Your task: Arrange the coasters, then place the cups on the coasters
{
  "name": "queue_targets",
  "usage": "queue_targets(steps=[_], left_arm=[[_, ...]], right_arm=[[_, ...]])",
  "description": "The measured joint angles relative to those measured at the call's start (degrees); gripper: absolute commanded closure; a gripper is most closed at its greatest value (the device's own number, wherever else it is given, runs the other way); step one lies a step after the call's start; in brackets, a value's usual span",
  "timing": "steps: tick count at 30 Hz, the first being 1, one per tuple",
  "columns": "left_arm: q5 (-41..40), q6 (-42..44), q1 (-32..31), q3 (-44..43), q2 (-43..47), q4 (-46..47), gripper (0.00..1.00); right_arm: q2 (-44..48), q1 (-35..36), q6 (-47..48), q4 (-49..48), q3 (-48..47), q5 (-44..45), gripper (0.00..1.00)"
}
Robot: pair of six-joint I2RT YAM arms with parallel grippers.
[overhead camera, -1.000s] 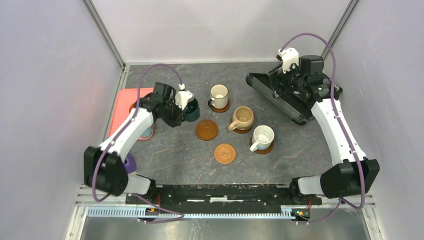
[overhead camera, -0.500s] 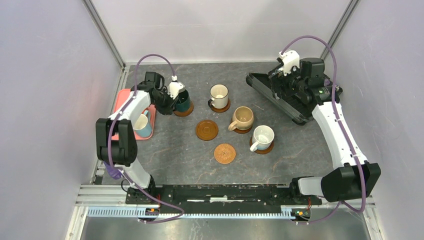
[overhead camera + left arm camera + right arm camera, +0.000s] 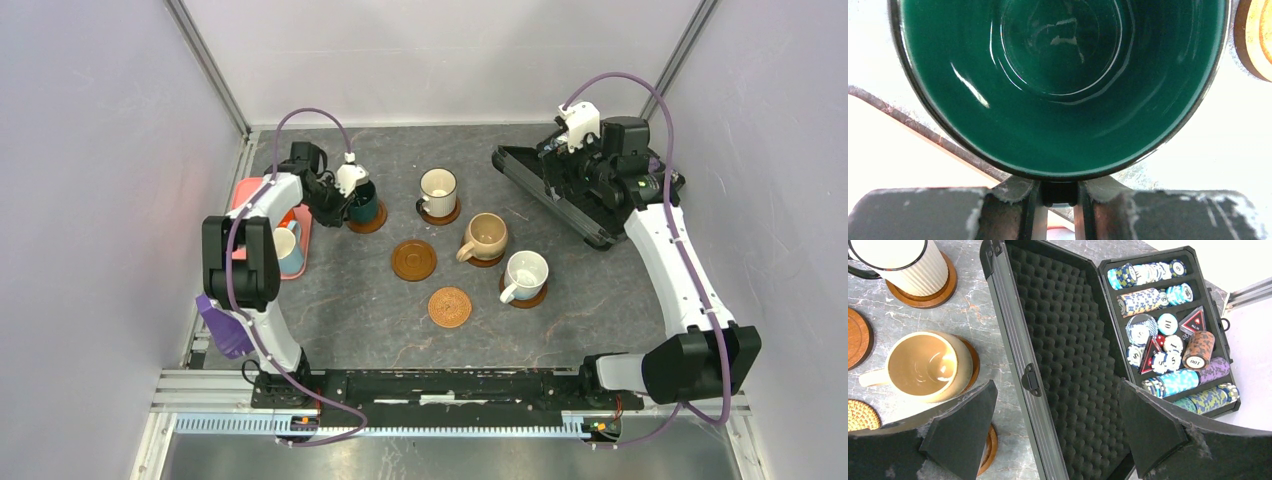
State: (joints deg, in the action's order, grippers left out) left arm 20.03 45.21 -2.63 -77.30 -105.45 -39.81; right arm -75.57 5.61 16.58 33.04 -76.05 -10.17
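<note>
The left gripper [image 3: 1059, 197] pinches the dark green mug [image 3: 1058, 75] at its near edge, directly over a brown coaster [image 3: 378, 225] beside the pink tray [image 3: 306, 238]. The right gripper [image 3: 1057, 390] hangs spread wide above the open poker chip case [image 3: 1063, 315]. A plain coaster [image 3: 413, 259] and a woven coaster [image 3: 450, 306] lie bare

- The top view is evenly and softly lit; the grey surface [image 3: 350, 300] carries only faint, short shadows, and detail stays sharp.
- In the left wrist view everything around the dark green cup [image 3: 1063, 100] burns out to white, and curved glare streaks its glaze.
- The right wrist view is crisp; its right corner washes out white, and the right pincer [image 3: 1057, 385] looks soft-edged.
</note>
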Motion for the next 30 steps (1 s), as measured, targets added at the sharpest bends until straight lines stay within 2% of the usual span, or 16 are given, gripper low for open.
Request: queue_targets(steps=[19,30], left_arm=[[-0.5,0.2,0.0,0.0,-3.1,1.4,0.88],[-0.5,0.2,0.0,-0.1,-3.6,2.2,0.73]], right_arm=[[-0.3,-0.1,0.2,0.0,0.0,-0.1,0.02],[-0.9,-0.1,0.3,0.0,0.0,-0.1,0.02]])
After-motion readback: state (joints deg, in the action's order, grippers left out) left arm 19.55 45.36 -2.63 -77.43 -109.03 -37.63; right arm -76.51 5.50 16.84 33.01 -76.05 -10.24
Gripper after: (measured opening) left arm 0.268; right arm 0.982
